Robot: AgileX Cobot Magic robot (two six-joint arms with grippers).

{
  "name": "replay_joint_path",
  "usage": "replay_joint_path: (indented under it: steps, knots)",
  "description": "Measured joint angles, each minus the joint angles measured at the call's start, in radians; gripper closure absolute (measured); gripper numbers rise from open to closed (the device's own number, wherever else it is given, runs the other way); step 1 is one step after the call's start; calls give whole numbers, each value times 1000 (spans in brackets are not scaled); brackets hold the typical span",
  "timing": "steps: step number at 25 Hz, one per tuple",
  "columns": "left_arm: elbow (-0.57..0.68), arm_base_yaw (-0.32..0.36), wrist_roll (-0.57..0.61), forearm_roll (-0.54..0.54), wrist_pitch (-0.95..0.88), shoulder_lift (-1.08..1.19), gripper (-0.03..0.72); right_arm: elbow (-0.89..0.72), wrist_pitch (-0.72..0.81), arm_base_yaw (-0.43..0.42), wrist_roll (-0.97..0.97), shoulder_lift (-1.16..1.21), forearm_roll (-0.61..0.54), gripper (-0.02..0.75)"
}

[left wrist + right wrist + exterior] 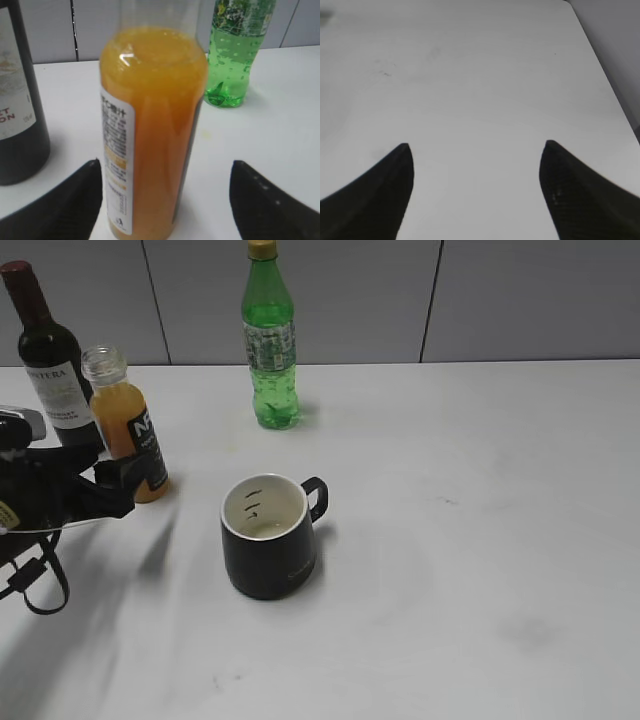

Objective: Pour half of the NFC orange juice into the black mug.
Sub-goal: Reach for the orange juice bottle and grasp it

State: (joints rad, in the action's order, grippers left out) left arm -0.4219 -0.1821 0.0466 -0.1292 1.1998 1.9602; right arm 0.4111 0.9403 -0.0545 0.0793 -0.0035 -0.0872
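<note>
Left tool released, straddling the NFC orange juice at upper left; right tool released, empty. We judge the bottle uncapped, near full, slick, squeezable: grip mid-label.

Uncapped NFC orange juice stands upright left of black mug.

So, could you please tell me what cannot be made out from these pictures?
- Orange juice bottle: neck blurred and cut off at the top edge, left wrist view.
- Wine bottle: base hidden behind the left claw, exterior view.
- Black mug: side script too faint to read, exterior view.
- Right claw: absent from the exterior view.
</note>
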Motion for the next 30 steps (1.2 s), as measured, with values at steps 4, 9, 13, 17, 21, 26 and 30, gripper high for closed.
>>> replay_joint_path:
  steps: [4, 9, 13, 17, 21, 26, 30]
  knots:
    - [-42, 0, 2, 2, -17, 31, 83, 0, 0, 0, 0, 0, 0, 143]
    - [-82, 0, 4, 2, -25, 74, 83, 0, 0, 0, -1, 0, 0, 143]
    - [-130, 0, 5, 2, -27, 113, 83, 0, 0, 0, -1, 0, 0, 143]
    - [-177, 0, 5, -2, -40, 144, 83, 0, 0, 0, -1, 0, 0, 143]
    - [-220, 0, 5, -3, -60, 156, 70, 0, 0, 0, -1, 0, 1, 143]
    - [-271, 0, 5, -5, -87, 164, 57, 0, 0, 0, -1, 0, 0, 143]
    - [-292, 0, 5, -5, -93, 177, 53, 0, 1, 0, -1, 0, 0, 143]
